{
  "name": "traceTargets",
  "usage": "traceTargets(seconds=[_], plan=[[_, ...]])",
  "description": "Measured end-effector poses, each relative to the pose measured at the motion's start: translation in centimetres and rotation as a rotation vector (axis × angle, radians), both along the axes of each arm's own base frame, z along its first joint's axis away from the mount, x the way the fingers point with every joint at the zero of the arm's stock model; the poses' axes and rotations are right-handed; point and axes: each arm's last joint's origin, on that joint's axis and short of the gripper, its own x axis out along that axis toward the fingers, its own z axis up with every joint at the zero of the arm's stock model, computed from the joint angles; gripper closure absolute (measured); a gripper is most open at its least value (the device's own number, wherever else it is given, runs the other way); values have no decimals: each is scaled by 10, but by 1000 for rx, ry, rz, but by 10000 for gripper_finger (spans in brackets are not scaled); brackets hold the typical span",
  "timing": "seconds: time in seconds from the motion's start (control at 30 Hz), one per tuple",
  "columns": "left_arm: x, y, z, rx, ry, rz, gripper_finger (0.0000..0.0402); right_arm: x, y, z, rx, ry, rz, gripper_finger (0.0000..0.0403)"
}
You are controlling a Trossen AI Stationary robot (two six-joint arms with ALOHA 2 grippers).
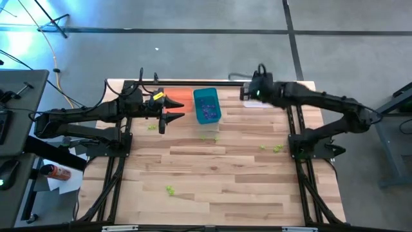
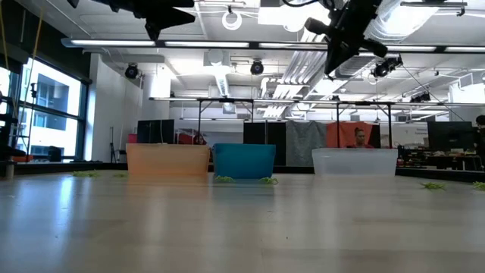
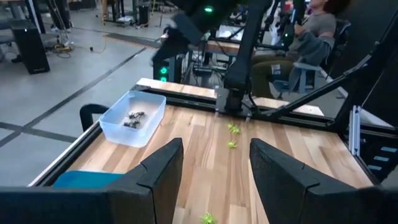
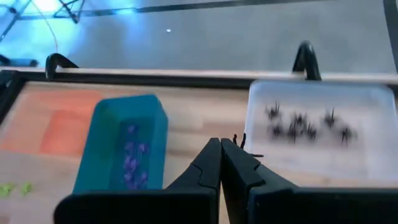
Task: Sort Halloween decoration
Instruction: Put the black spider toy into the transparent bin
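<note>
Seen from above, my right end effector (image 1: 248, 90) hangs over the far right of the bench (image 1: 219, 174), above the clear bin (image 1: 254, 102), while my left end effector (image 1: 168, 109) is raised near the orange bin (image 1: 177, 102), just left of the teal bin (image 1: 206, 106). The three bins stand in a row along the far edge, evidently one per colour. Yellow-green trinkets (image 1: 277, 148) lie scattered on the open wood, nearer than the bins and well apart from both end effectors; another (image 1: 170, 190) lies near the front. From bench level, the orange, teal and clear bins stand left to right, with green pieces (image 2: 224, 180) at the foot of the teal bin (image 2: 244, 161); both arms are high overhead. In my left wrist view, the fingers (image 3: 163, 171) stand apart with nothing between them, pointing across the bench toward the clear bin (image 3: 134, 118), which holds black trinkets (image 3: 132, 118); green pieces (image 3: 233, 129) lie ahead on the wood. In my right wrist view, the end effector (image 4: 221, 149) is pressed together; a small dark speck sits at its tip, and I cannot tell whether that is a held piece. Beyond it are black trinkets (image 4: 305, 124) in the clear bin and purple trinkets (image 4: 132, 158) in the teal bin. I judge the green pieces remain to be sorted.
</note>
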Motion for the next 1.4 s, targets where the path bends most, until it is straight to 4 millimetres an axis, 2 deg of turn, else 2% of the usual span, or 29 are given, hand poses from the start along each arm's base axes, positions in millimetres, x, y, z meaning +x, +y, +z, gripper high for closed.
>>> traceTargets(seconds=[0.13, 0.27, 0.37, 0.5, 0.6, 0.73, 0.87, 1.0, 1.1, 1.4], plan=[[0, 0, 1, 2, -14, 1, 229, -4, -27, 7, -24, 4, 71, 403], [0, 0, 1, -57, -19, 10, 229, -12, -47, 5, -19, 38, 69, 403], [0, 0, 1, -101, -24, 18, 229, -18, -74, -1, 30, 9, 62, 403], [0, 1, 1, -102, -27, 56, 229, -26, -120, -28, 157, 29, 59, 403], [0, 2, 1, -98, -27, 89, 229, -29, -141, -56, 259, 128, 22, 403], [0, 2, 1, -99, -27, 90, 229, -21, -156, -95, 364, 253, 27, 403], [0, 2, 1, -110, -29, 94, 229, -9, -167, -132, 461, 300, 81, 403], [0, 2, 1, -124, -31, 96, 229, -1, -172, -159, 509, 343, 100, 403], [0, 2, 1, -123, -31, 96, 229, -3, -178, -168, 521, 344, 91, 403], [-1, 3, 1, -117, -28, 136, 229, -12, -188, -170, 552, 282, 29, 403]])
